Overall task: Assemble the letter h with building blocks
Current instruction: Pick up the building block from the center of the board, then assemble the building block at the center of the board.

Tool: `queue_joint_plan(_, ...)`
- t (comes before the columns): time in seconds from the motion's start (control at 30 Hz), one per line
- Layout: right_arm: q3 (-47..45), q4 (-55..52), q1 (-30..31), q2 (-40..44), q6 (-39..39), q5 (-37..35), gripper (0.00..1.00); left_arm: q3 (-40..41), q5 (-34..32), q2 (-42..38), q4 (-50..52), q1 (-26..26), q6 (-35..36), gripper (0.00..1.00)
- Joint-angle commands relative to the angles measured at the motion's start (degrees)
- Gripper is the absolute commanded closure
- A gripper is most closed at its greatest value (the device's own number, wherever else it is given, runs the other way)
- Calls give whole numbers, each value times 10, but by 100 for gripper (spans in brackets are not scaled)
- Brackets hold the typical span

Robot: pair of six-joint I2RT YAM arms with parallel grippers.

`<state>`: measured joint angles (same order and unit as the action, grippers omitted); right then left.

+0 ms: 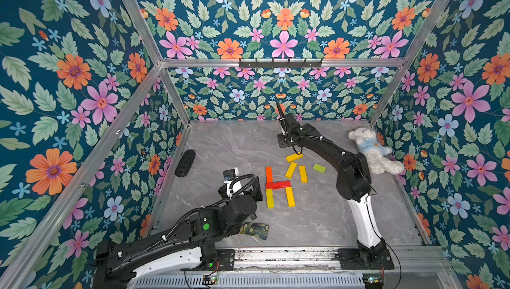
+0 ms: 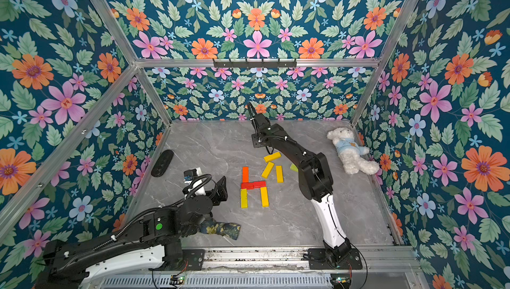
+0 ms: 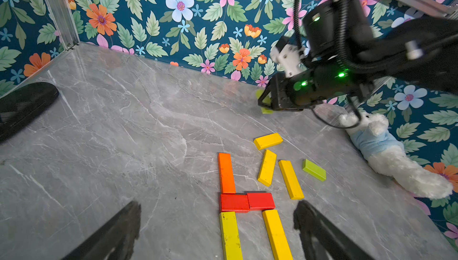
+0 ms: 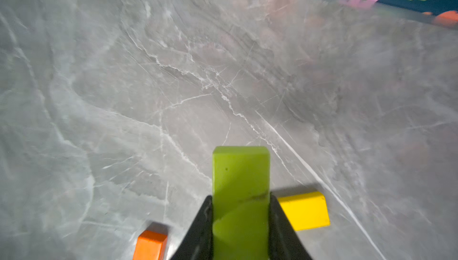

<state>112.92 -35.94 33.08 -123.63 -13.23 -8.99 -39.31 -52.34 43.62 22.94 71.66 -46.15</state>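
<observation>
Carrying green block pinched in right fingers; left fingers gape empty; next, square it against h.

The left arm is folded low, and the left gripper stands wide open and empty. The right arm extends toward the far wall. The right gripper is clamped on a lime green block.

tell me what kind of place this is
Likely a robot test booth: an aluminium frame with floral-print walls, two arms bolted to a front rail, building blocks on a marble-look tabletop.
</observation>
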Motion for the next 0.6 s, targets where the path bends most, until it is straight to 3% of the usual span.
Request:
queue_joint_plan(0.0,-85,18,15,79,-13,6,79,-4,1,-1,-4,0,8,1)
queue_joint_plan(0.27,-432,58,45,339,-86,32,79,4,31,-2,-34,0,27,1)
queue_joint_plan(0.57,-688,44,84,519,-203,20,78,19,47,-2,-55,-1,32,1)
